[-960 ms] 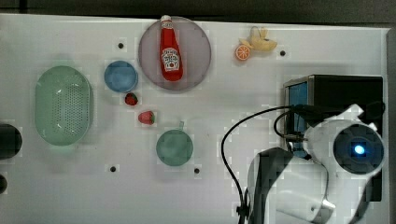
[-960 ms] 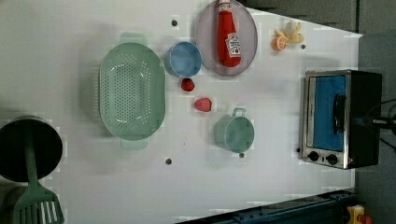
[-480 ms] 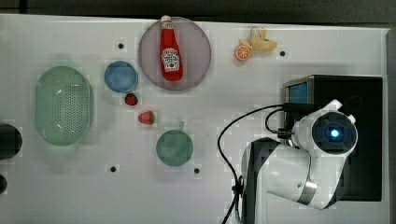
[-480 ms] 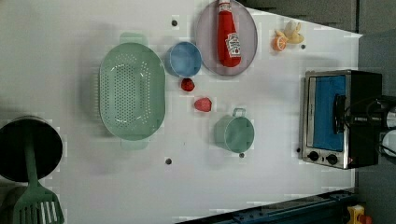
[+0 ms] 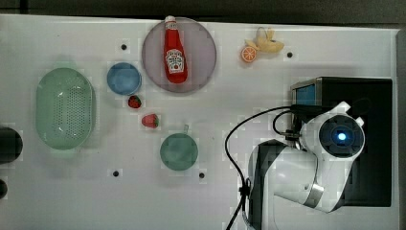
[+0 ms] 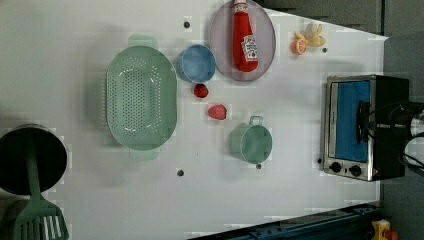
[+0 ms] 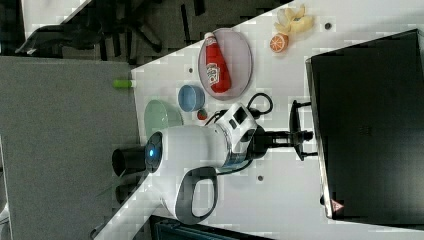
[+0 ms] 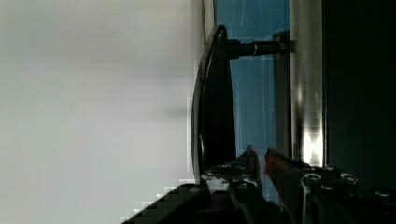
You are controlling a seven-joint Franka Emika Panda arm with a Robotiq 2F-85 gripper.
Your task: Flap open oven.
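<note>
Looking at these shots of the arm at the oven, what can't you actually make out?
- Top view: the arm covers most of the oven door.
- Left view: the oven's knob markings are too small to read.
- Wrist view: the handle is cut off by the gripper body; contact is unclear.
- Left view: the spatula is cropped by the edge.

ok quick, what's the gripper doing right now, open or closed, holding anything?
Gripper: nearly closed, holding the oven door handle.
</note>
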